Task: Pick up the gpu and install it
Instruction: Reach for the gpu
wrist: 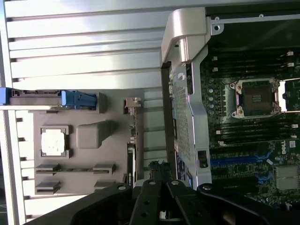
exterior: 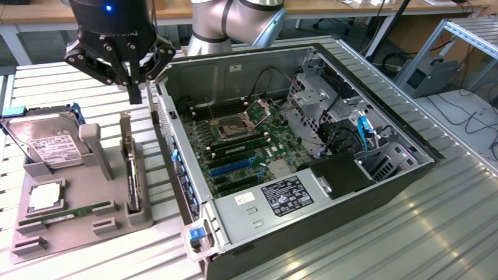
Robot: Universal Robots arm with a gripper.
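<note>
An open computer case [exterior: 210, 73] lies on the worktop [exterior: 389, 233], with the motherboard [exterior: 249, 146] inside it. Just beside the case, at the exterior view's left, a holder tray [exterior: 78, 233] carries a hard drive [exterior: 46, 143] at its far end. A processor [exterior: 45, 195] and a memory stick [exterior: 66, 214] sit nearer. The gpu [exterior: 132, 175] stands on edge along the tray's case side. The gripper [exterior: 134, 96] hangs above the gpu's far end.

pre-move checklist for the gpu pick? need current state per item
1. gripper carries nothing: ok.
2. Jaws open for a grasp: not ok, they are shut.
3. gpu standing on edge in the fixture: ok.
4. Gripper lined up over the gpu: cannot tell; it hangs above the fixture, apart from the card.
5. case open: ok.
6. blue slots on the motherboard empty: ok.
</note>
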